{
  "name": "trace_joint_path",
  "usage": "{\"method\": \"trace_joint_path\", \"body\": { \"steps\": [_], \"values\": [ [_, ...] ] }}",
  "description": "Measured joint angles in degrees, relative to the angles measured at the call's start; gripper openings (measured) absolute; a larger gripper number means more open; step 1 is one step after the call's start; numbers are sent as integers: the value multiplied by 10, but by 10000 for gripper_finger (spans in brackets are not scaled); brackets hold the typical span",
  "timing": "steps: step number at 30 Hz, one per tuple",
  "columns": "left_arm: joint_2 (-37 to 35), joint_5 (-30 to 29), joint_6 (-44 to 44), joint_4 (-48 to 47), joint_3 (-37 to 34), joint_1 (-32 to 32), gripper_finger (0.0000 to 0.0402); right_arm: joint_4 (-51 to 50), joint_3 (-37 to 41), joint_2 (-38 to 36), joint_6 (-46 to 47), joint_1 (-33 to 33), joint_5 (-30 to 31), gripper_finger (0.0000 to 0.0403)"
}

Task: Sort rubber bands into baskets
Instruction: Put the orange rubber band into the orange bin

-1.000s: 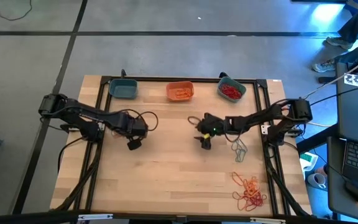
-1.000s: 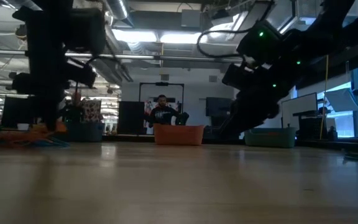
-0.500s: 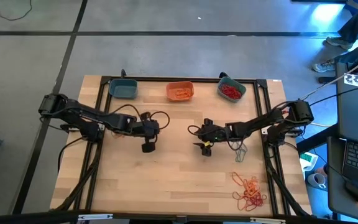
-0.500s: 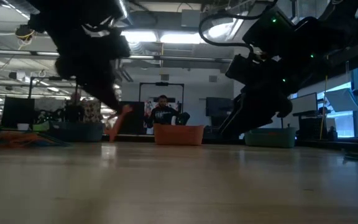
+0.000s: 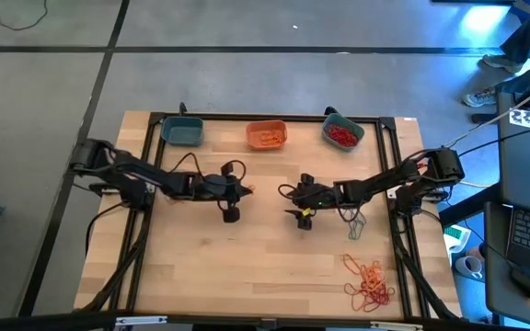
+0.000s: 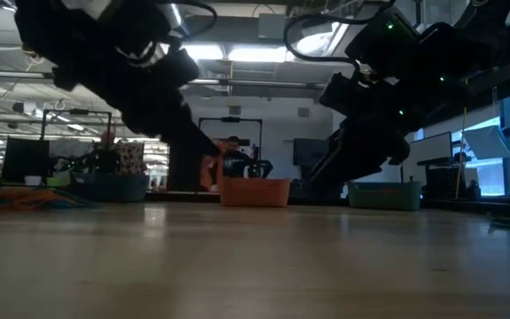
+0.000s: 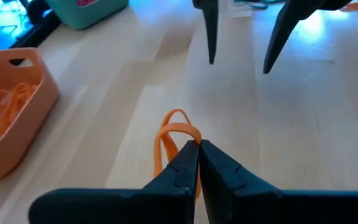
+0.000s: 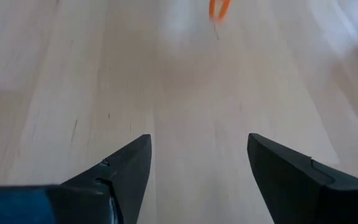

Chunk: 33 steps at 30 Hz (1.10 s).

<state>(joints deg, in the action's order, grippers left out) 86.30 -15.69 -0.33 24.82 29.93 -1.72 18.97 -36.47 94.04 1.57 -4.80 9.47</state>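
The left gripper (image 7: 198, 147) pinches a thin orange rubber band (image 7: 169, 140) over the light wooden table (image 5: 247, 267), near the small orange plastic basket (image 5: 266, 135) at the far edge. The right gripper (image 8: 197, 165) hangs mid-table, fingers spread, holding nothing.

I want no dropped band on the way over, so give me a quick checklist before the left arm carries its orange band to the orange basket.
1. Left gripper shut on the orange band: ok.
2. Band lifted off the table: ok.
3. Orange basket upright at the far edge, orange bands already inside: ok.
4. Right gripper open, holding nothing: ok.
5. Right gripper close ahead of the left one, beside the path: not ok, watch clearance.
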Motion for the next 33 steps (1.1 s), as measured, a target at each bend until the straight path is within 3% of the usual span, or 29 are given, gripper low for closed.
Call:
{"method": "trace_joint_path", "body": {
  "steps": [9, 14, 19, 24, 33],
  "values": [
    [116, 12, -11, 150, 0, 0, 15, 16, 0, 0, 2, 0, 0, 264],
    [135, 36, -13, 139, 26, -1, 71, 75, 0, 24, 1, 0, 0, 264],
    [103, 37, -8, 58, 38, -12, 135, 155, 0, 67, 1, 0, 0, 264],
    [48, 32, -19, -18, 12, -24, 153, 174, -35, 104, -6, 0, 0, 264],
    [44, 17, -17, 94, -83, -39, 140, 87, -89, 158, -11, 0, 26, 259]
  ]
}}
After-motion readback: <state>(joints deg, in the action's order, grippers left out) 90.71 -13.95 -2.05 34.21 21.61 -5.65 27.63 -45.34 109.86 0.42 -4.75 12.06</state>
